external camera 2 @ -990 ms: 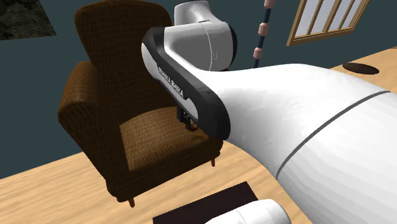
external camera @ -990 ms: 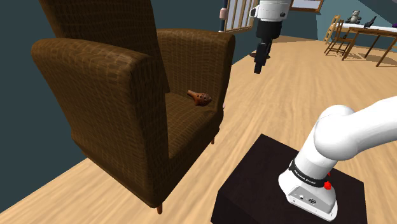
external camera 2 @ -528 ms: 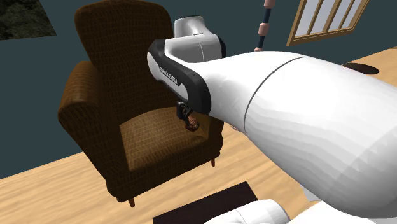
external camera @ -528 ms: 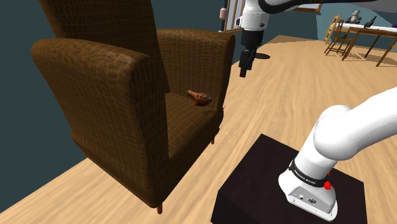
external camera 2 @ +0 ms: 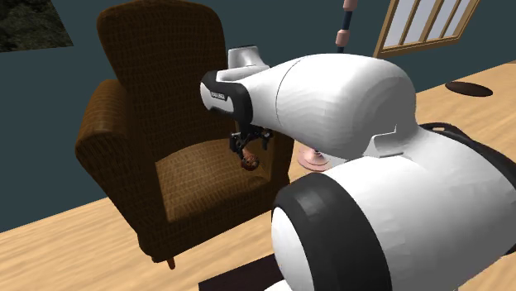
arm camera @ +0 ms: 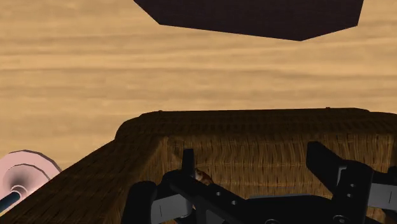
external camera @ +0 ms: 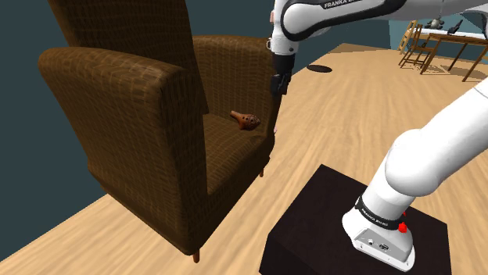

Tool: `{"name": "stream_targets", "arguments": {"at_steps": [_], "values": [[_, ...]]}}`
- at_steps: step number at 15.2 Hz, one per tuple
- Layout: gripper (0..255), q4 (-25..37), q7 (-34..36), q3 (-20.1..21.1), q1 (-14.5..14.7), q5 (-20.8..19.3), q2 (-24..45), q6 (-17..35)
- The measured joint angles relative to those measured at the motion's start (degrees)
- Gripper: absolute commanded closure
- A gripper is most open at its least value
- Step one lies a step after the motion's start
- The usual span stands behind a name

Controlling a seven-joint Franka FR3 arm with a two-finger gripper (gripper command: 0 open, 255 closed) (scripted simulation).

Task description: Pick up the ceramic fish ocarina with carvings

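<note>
Ocarina (external camera: 245, 119) is found on the seat cushion of the brown armchair (external camera: 133, 101), toward the back and near the armrest on the shoulder view's right. It is a small, reddish-brown piece with a thicker body and a narrow end; the carvings cannot be made out.

Claw (external camera: 275, 92) is seen in front of that armrest's front end in the shoulder view, higher than the ocarina and apart from it. In the wrist view the fingers (arm camera: 188, 160) stand wide apart and nothing is held between them.

Handling, as judged:
- It is expected to be light and rigid, and brittle if dropped or squeezed hard.
- The surface is probably smooth, so slipping is to be allowed for.
- The soft cushion may let it roll under a push.
- Hold is best taken across the thicker body, at its middle, with modest force.
</note>
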Motion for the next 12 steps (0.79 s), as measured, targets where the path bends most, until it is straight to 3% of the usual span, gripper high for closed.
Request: {"name": "stream_targets", "arguments": {"at_steps": [6,12], "values": [[0,5.5,-0.1,-0.3,-0.2,0.1,12.3,6.3],[0,15.0,-1.1,-1.0,-0.8,0.4,25.1,9.2]]}}
